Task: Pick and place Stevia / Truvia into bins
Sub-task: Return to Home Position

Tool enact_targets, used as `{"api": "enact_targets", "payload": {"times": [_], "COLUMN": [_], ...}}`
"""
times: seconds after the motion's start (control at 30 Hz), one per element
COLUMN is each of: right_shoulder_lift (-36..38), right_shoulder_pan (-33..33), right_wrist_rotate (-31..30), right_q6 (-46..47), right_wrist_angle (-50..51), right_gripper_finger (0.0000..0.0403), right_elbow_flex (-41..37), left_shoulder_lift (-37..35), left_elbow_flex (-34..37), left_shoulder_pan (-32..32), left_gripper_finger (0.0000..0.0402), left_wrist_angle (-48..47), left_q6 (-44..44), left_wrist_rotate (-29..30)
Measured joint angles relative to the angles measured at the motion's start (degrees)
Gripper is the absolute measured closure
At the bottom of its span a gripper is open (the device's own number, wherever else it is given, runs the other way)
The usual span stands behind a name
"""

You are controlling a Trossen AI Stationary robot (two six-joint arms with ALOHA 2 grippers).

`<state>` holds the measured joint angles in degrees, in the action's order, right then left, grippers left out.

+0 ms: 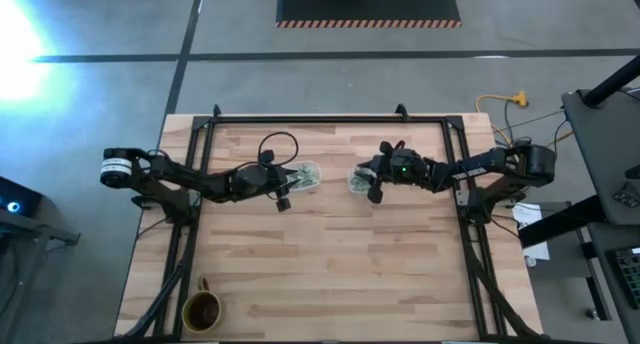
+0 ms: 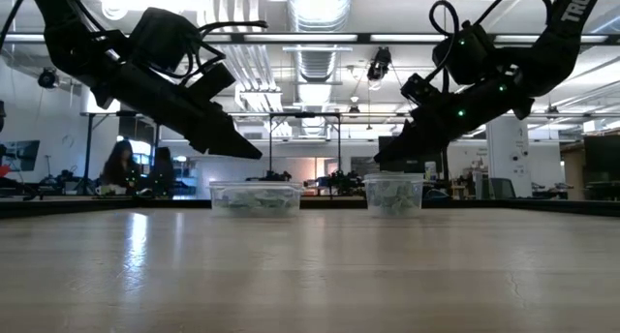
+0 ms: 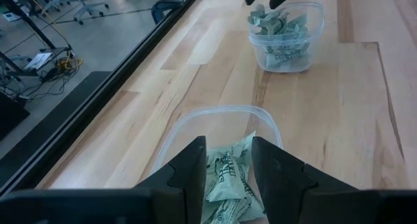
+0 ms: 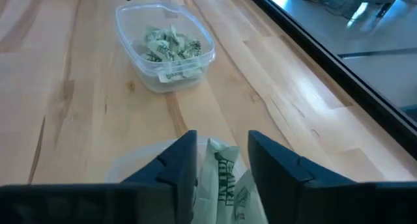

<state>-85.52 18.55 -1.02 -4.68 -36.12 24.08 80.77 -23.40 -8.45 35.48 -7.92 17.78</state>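
Two clear plastic bins stand on the wooden table, both holding pale green and white sweetener packets. The wider bin [image 1: 305, 174] [image 2: 254, 197] lies just below my left gripper [image 3: 229, 152] [image 2: 250, 151], which hovers open over its rim; crumpled packets [image 3: 225, 182] show between the fingers, lying in the bin. The smaller bin [image 1: 358, 180] [image 2: 392, 193] sits under my right gripper [image 4: 221, 149] [image 2: 385, 157], also open and above the rim, with packets [image 4: 221, 175] in the bin below. Each wrist view shows the other bin farther off [image 3: 285, 35] [image 4: 166, 48].
A brown mug [image 1: 202, 309] stands near the table's near left corner. A black cable loop [image 1: 278, 144] lies behind the left gripper. Dark frame rails [image 1: 330, 118] run along the far, left and right edges. Bare wood stretches across the near half.
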Motion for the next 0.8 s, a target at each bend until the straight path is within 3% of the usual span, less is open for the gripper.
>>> {"api": "enact_targets", "payload": {"times": [0.13,0.27,0.43,0.53,0.63,0.8], "right_shoulder_lift": [0.92,3.76,9.69,13.77,16.99,21.63], "right_shoulder_pan": [-0.11,-0.18,-0.31,-0.63,-1.08,-1.14], "right_wrist_rotate": [1.54,8.77,10.26,11.94,14.62,14.97], "right_q6": [-1.71,-3.17,1.05,-1.79,-5.15,-5.76], "right_wrist_angle": [-0.11,-2.15,-2.86,0.69,1.1,-8.37], "right_gripper_finger": [0.0255,0.0241,0.0241,0.0245,0.025,0.0257], "right_elbow_flex": [0.0,0.0,-0.02,-0.85,-3.35,-9.96], "left_shoulder_lift": [0.0,0.0,-1.19,-3.33,-6.37,-14.11], "left_elbow_flex": [0.0,-1.0,-2.62,-2.35,-0.68,3.31], "left_shoulder_pan": [0.0,0.01,0.04,0.22,0.22,0.22], "left_gripper_finger": [0.0295,0.0295,0.0294,0.0295,0.0295,0.0294], "left_wrist_angle": [0.0,1.59,2.05,1.53,1.23,1.57], "left_q6": [-0.02,-0.04,0.91,1.37,-1.75,-4.72], "left_wrist_rotate": [0.0,0.01,-0.05,-0.28,-2.35,-8.51]}}
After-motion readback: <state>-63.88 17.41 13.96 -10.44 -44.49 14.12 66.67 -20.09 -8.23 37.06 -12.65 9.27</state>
